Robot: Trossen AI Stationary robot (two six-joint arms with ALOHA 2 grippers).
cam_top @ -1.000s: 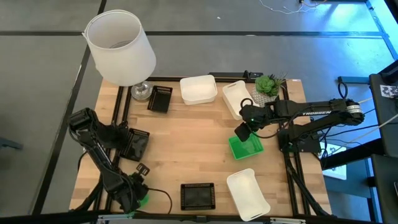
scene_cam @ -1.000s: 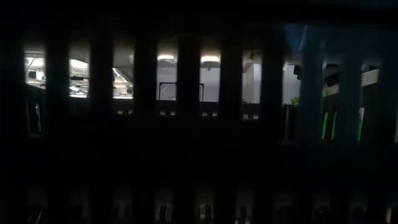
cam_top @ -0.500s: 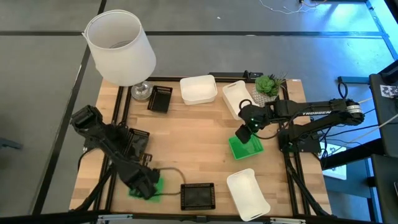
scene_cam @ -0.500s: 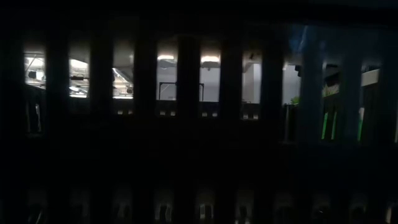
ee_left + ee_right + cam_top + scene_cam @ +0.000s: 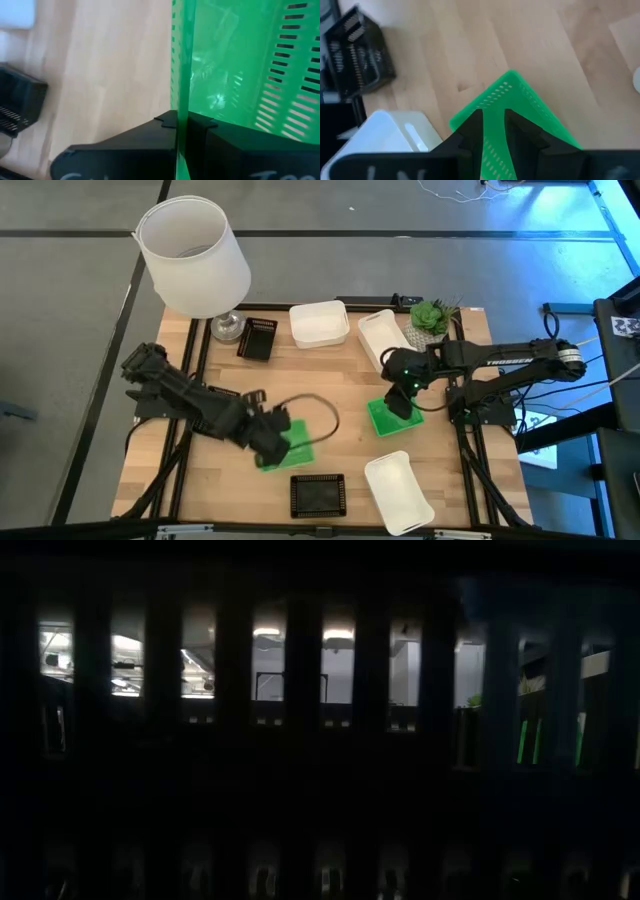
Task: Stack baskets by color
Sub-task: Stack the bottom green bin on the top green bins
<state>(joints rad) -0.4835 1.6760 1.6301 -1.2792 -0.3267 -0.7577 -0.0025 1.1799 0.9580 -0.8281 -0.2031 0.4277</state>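
Note:
One green basket is held over the wooden table (image 5: 330,380), and another lies on it. One green basket (image 5: 292,444) is left of the table's middle, with my left gripper (image 5: 268,438) shut on it. The other green basket (image 5: 396,416) is right of the middle, below my right gripper (image 5: 405,386), which is part open. Three white baskets (image 5: 319,323) (image 5: 380,338) (image 5: 398,492) and three black mesh baskets (image 5: 257,338) (image 5: 318,494) (image 5: 215,410) lie on the table, the last partly under my left arm. My left gripper pinches one side wall's rim (image 5: 181,107) of the green basket between its two fingers, slanting down from the table's left. The basket stands out past the fingers, tilted and lifted clear of the table. My right gripper holds nothing, its two fingers apart above the other green basket, coming steeply from above. The basket lies on the table below the fingers, one corner (image 5: 511,76) pointing away.
A large white lampshade (image 5: 193,255) on a metal foot stands at the far left corner. A small green potted plant (image 5: 432,318) is at the far right. A dark slotted wall fills the low view. Bare wood lies between the two green baskets.
My left gripper has carried its green basket up from the table's near left corner toward the middle, rolling its wrist as it went. The basket is now lifted clear and tilted. My right gripper has rolled in place, while the green basket below it stayed still.

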